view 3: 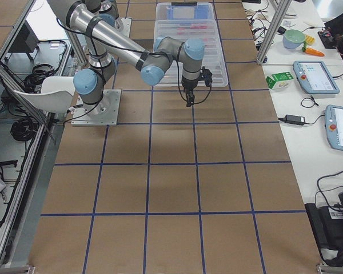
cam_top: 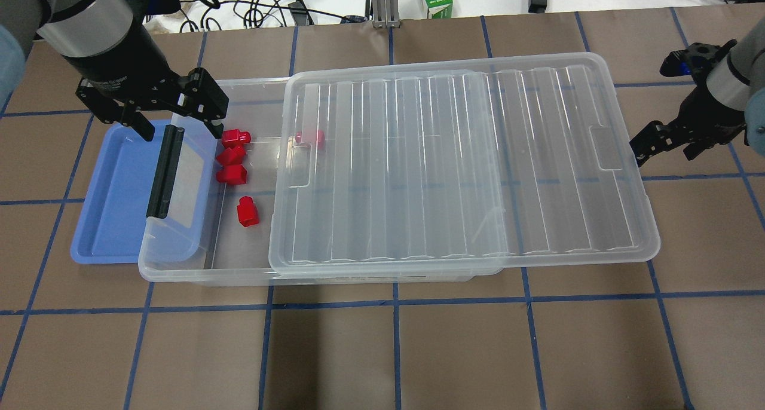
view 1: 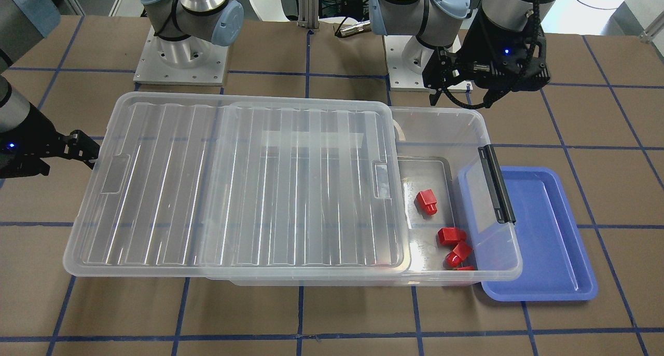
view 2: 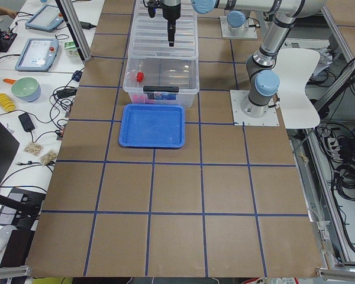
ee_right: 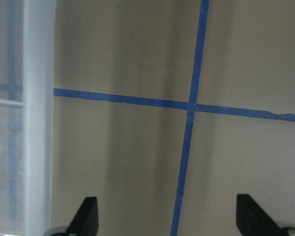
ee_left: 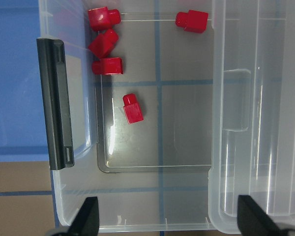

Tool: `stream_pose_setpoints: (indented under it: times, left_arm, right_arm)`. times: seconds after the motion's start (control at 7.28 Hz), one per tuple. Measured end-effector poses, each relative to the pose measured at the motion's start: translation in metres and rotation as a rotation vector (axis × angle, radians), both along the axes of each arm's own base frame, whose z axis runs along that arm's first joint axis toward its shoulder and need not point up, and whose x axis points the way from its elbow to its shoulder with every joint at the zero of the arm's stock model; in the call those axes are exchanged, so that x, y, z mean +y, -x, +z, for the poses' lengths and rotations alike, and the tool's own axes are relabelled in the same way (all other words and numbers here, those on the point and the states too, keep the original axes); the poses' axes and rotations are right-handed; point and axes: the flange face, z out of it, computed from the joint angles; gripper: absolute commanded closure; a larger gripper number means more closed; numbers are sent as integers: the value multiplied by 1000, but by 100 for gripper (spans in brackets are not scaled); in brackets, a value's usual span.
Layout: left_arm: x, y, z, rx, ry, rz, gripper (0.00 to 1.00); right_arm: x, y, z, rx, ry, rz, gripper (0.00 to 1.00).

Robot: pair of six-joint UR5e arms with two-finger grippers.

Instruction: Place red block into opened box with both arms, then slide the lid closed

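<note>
Front view: the lid (view 1: 233,185) covers most of the box (view 1: 441,127), leaving the latch end open. Red blocks (view 1: 427,202) lie on the box floor there. A tray (view 1: 550,242) sits just beside that end.

Overhead: the left end effector (cam_top: 179,129) hangs released over the open end. The right end effector (cam_top: 666,146), released and empty, is beside the lid's overhanging end.

Left wrist: five blocks inside.

Right wrist: bare counter (ee_right: 137,162) between the spread fingers.
</note>
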Motion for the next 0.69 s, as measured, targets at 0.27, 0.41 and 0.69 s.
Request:
stream_pose_setpoints:
  times: [0.27,0.41,0.69]
  left_arm:
    - [2,0,-3,-3,-6,-2,0]
    - [1,0,-4,-3,-6,-3,0]
    - [0,0,-4,-3,-3,-3,0]
  right_arm:
    - [-2,-17,1,-9,3,-18,0]
    - [-3,-28,1,-10,2,-35,0]
    - [-5,-53,-1,-11,-2,-62,0]
